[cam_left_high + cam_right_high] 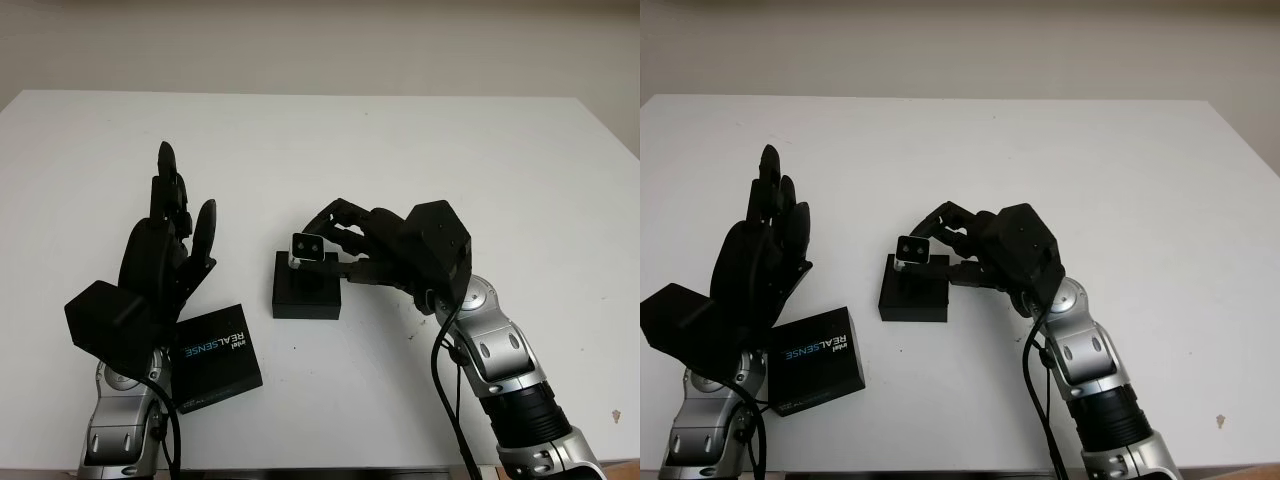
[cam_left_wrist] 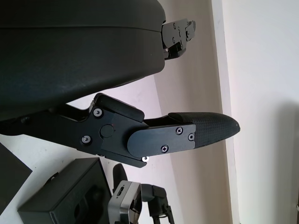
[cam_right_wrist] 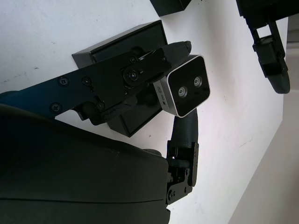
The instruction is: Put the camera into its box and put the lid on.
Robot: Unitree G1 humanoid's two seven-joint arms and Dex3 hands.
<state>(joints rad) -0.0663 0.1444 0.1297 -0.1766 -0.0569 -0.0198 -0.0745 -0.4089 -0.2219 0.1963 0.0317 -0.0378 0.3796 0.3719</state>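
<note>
Fingers (image 3: 187,135) of right hand (image 1: 345,245) hide camera (image 1: 306,248) sides — over box (image 1: 306,292).

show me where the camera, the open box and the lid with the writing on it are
camera (image 1: 305,247), left eye view: its silver front face, held in the right hand's fingers.
box (image 1: 306,300), left eye view: its black front wall.
lid (image 1: 216,353), left eye view: its printed top, near the lettering.

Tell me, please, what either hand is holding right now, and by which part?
The right hand grips the camera by its sides, lenses left uncovered, over the open box. The left hand is open, holding nothing.
</note>
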